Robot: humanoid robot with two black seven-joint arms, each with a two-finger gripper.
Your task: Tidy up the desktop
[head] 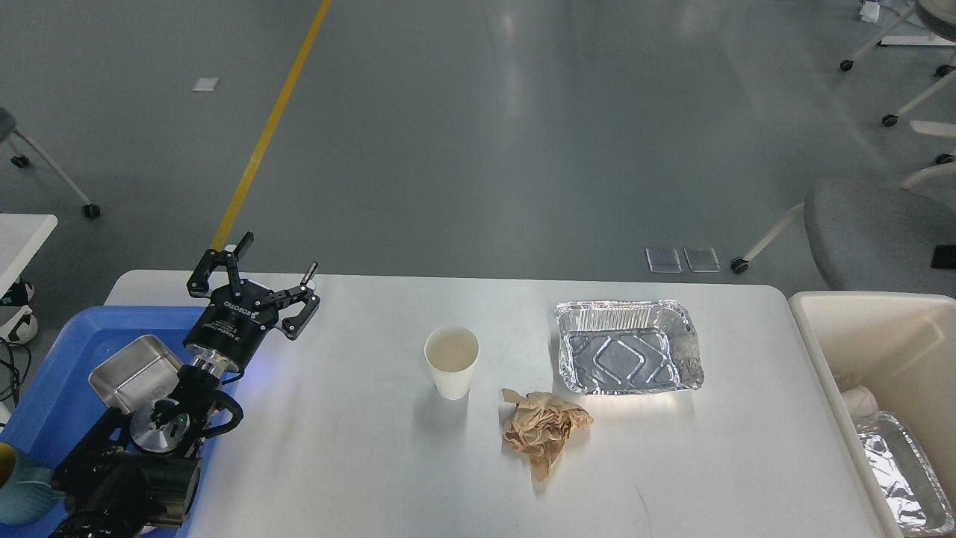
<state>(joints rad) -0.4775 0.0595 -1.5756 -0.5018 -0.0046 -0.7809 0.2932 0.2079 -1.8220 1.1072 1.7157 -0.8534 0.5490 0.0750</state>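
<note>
White tabletop [358, 463] fills the lower frame, rounded far corners, and still carries three loose things. Blue tray [60, 373] hangs off its left end with a steel pan [134, 379] inside. Cream bin [881, 351] sits just off the right end and already holds a crumpled foil tray [896, 471] and a cup [859, 401].

Your left arm comes up over the blue tray; the left gripper [258, 280] hovers above the far-left part of the tabletop, fingers spread wide, holding nothing. Right gripper is out of frame.

On the tabletop, largest first: foil container [627, 357] right of centre, empty and upright. Crumpled brown paper [543, 430] lies just in front of it, close to the paper cup [452, 362], which stands upright at centre, looks empty.

The step in hand looks like reaching for the next bit of trash, and the cup is nearest your open left gripper. Go for it from the side at mid-height, keep the squeeze light since thin paper walls will buckle, and lift straight before travelling. The bin is at the far end from this arm, so plan a long carry or leave the right-side items for the other arm. Watch the brown paper beside the cup; don't sweep it.
</note>
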